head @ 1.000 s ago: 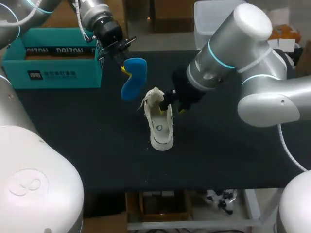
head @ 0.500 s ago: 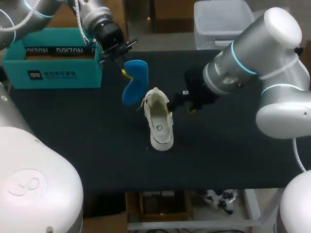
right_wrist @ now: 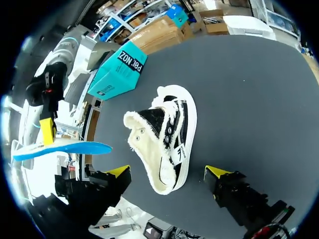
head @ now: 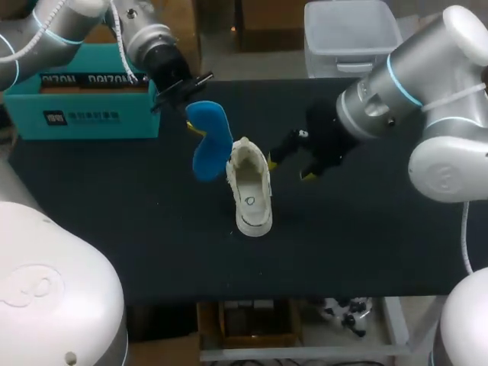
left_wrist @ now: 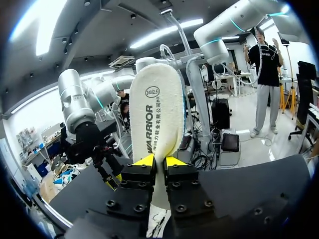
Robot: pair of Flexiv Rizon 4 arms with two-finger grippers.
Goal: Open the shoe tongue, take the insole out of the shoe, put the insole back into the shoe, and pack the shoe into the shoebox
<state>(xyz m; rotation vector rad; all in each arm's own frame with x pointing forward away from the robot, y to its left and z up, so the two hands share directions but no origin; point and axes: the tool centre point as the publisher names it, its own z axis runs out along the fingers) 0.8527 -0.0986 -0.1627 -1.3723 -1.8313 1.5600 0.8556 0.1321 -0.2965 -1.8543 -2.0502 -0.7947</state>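
Insole hangs clamped in my left gripper, in the air just beside the shoe's toe end, its length roughly parallel to the shoe's. Shoe stands on the surface, opening up. My right gripper, spread and empty, sits at its other side.

insole: dark capital lettering runs lengthwise down its pale face, with a small oval stamp holding digits above it.
shoebox: white lettering on a dark band along the rim; a small black label on the teal wall.
shoe: small round mark, too small to read.
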